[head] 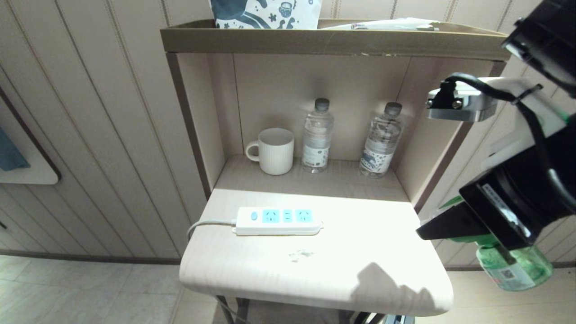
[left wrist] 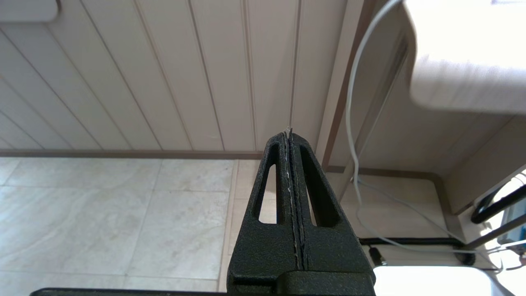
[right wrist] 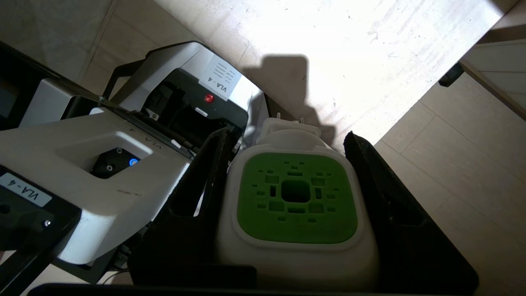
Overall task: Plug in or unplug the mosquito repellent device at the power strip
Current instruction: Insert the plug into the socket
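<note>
Right gripper (head: 443, 225): holds the repellent device (right wrist: 296, 205) by its head, off the counter's (head: 360, 252) right edge. Strip (head: 278, 220): well left, sockets up, all free. You should square the prongs over one socket before pressing. Left gripper (left wrist: 289, 139): closed, empty, parked low.

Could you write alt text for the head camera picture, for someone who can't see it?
The robot's black right gripper, at the right edge, holds a small green-bottled mosquito repellent device off the right end of a pale wooden table. A long white power strip with light-blue sockets lies there, nothing plugged in. Behind stand a white ribbed mug and two clear water bottles.
</note>
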Robot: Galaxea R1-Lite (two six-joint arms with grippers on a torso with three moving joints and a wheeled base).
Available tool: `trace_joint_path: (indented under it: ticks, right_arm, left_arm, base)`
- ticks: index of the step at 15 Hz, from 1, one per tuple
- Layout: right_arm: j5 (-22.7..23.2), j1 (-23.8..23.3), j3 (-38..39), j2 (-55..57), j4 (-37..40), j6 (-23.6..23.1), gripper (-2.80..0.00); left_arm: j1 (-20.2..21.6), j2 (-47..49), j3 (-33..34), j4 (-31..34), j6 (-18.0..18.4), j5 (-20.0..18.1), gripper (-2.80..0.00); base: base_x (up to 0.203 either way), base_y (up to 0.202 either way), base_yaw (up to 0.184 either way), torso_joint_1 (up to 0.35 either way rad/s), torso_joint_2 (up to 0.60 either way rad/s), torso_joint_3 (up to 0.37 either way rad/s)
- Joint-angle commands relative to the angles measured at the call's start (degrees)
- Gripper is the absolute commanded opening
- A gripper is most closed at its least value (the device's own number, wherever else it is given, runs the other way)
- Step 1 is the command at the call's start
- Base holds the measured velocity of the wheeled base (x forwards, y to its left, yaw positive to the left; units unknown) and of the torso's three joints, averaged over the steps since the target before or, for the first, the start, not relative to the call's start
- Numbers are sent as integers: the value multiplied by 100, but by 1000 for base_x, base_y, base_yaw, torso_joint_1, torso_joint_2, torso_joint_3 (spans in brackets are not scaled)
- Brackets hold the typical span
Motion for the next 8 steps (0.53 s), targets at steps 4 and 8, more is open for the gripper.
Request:
trace_joint_path:
  ticks: [4,8]
  right_arm:
    - [12,3,-19,419,-8,32,-280]
    - [23,-6,-19,564,-18,43,-280]
  left_arm:
    - [0,2,1,8,7,0,-280]
    - [0,2,1,8,1,0,-280]
  base:
    - [0,0,0,217,-500,-284]
    - [0,0,0,239,-526,-288]
